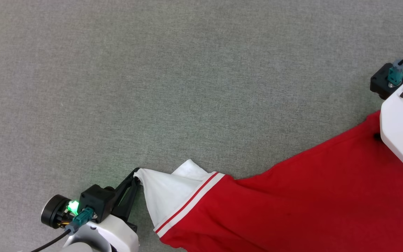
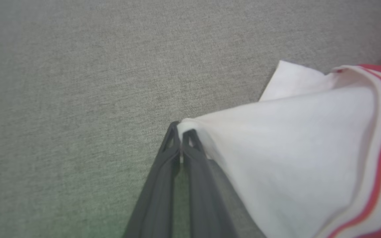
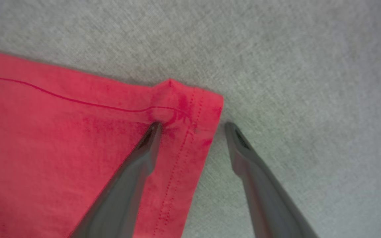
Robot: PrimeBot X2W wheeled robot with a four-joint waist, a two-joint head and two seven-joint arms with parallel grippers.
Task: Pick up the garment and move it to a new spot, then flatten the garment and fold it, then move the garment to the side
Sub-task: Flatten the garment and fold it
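Two ends matter: the left gripper pinches the white sleeve of the red jersey on grey cloth; the right gripper gapes empty astride its hem corner and should clamp there before stretching.

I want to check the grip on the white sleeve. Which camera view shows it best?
The left wrist view: close up, the left gripper pinches the white sleeve by its tip. The head view shows that pinch small, at lower left. The right wrist view shows the red hem corner at the open right gripper.
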